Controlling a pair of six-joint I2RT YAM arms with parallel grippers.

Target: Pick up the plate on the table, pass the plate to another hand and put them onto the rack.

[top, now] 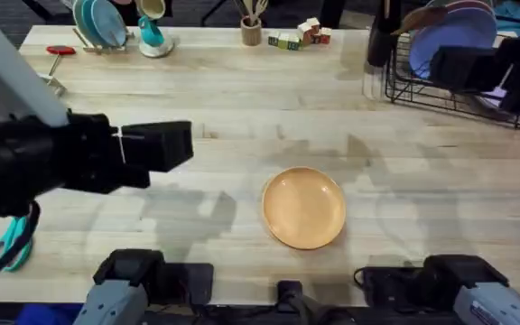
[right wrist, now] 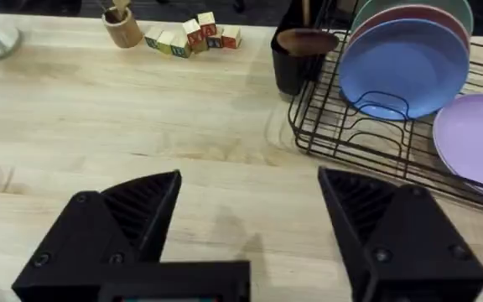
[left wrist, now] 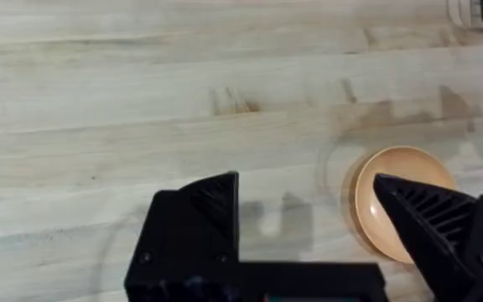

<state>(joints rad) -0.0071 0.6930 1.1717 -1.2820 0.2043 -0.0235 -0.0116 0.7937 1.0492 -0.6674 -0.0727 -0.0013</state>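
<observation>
The orange-tan plate (top: 304,208) lies flat on the table (top: 242,90), near the front middle. My left gripper (top: 186,144) hovers above the wood to the plate's left, open and holding nothing. In the left wrist view the plate (left wrist: 392,189) sits partly behind one finger of the open left gripper (left wrist: 307,183). The black wire rack (top: 422,90) stands at the back right with a blue plate (top: 454,41) in it. My right gripper (top: 463,65) hangs over the rack's front. In the right wrist view the right gripper (right wrist: 250,178) is open and empty, with the rack (right wrist: 350,138) just ahead.
The rack also holds a lilac plate (right wrist: 476,138) lying low beside the upright blue plate (right wrist: 405,67). A black utensil cup (top: 379,41) stands at its left. Wooden blocks (top: 301,36), a small wooden rack with teal plates (top: 97,27) and teal scissors (top: 12,244) line the edges.
</observation>
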